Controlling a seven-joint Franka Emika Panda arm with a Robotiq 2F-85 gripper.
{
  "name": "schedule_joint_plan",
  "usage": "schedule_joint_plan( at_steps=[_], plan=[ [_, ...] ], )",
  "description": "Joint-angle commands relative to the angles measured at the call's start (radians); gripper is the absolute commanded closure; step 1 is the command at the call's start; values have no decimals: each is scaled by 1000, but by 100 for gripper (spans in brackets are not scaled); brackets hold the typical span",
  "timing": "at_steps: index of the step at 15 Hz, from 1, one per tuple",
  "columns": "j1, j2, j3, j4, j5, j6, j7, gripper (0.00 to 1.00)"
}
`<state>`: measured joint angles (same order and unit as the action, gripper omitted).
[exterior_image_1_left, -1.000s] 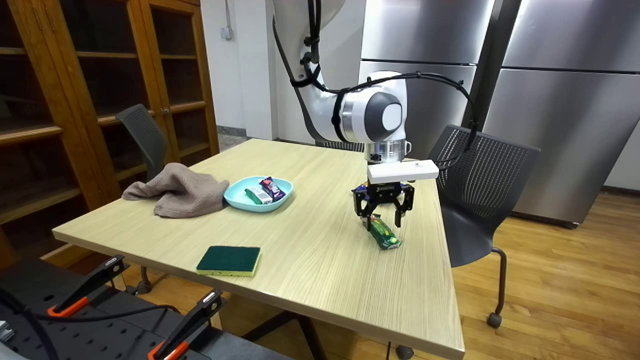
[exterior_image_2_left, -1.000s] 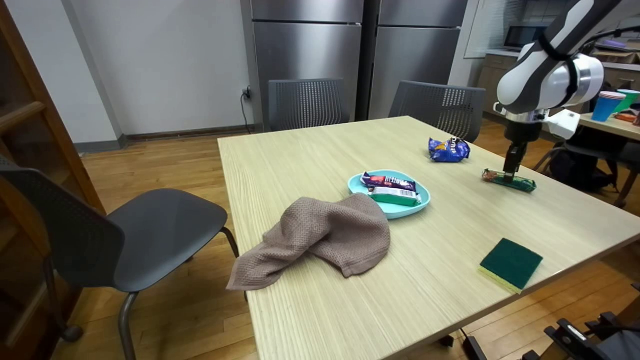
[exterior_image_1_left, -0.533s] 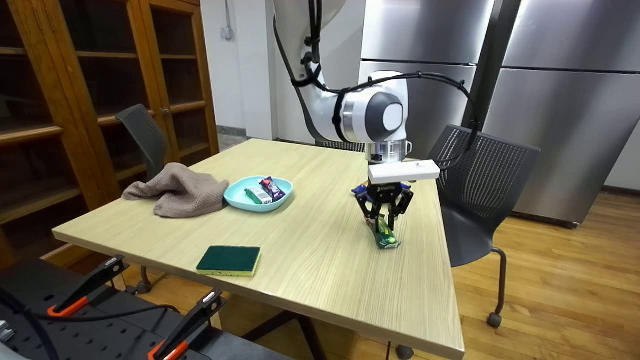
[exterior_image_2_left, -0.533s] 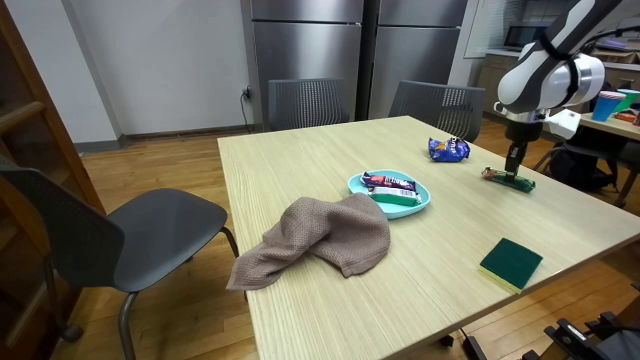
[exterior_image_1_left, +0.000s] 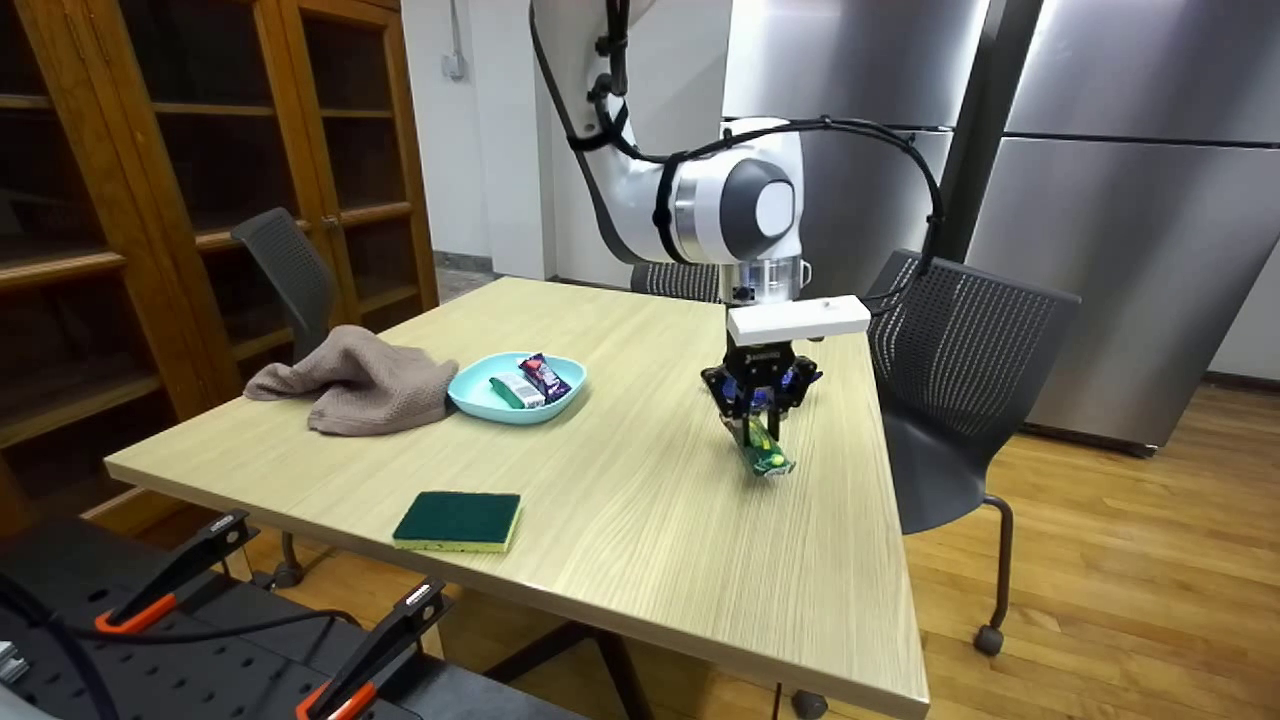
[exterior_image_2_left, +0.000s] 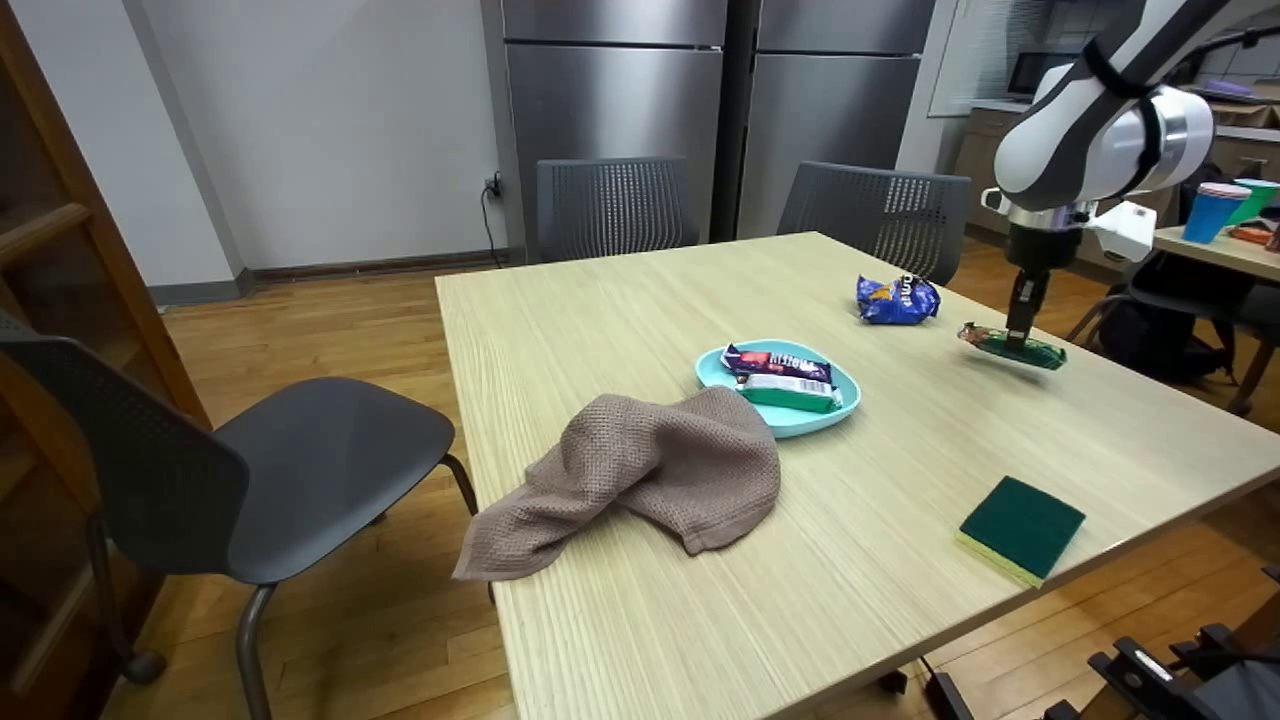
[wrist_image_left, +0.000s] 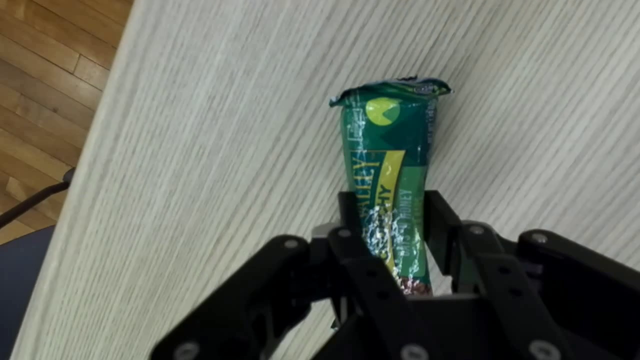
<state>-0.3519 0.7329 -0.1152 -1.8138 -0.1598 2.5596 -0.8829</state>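
My gripper is shut on a green wrapped snack bar, its two fingers pressing the long sides near the middle. The bar also shows in an exterior view just above the table, with a thin shadow under it. In the wrist view the bar points away from the gripper; its near end is partly hidden by the fingers. A blue snack packet lies on the table near the gripper and is partly hidden behind it in an exterior view.
A light-blue bowl holds a purple bar and a green-and-white bar. A brown towel lies beside the bowl. A green sponge lies near the table edge. Dark chairs stand around the table.
One second ago the fingers stood open around the green bar on the table. They closed on it, and the gripper has risen slightly with the bar. The other things have not moved.
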Motion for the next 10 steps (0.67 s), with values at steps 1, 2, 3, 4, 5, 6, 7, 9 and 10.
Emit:
schedule_joint_plan(
  at_steps=[1,2,3,4,5,6,7,9,10],
  plan=[
    [46,-155,-9,-148,-69,28,11,89],
    [61,-182,-11,-172,-89,35,13,89],
    [75,-205,-7,-191,-102,34,15,89],
    [83,-225,1,-207,-108,31,12,89],
    [100,-247,6,-225,-118,29,14,89],
    [117,-267,8,-243,-128,29,16,89],
    [137,-285,12,-261,-140,29,19,89],
    [177,-311,19,-290,-169,32,21,89],
    [199,-320,25,-302,-184,29,26,89]
  ],
)
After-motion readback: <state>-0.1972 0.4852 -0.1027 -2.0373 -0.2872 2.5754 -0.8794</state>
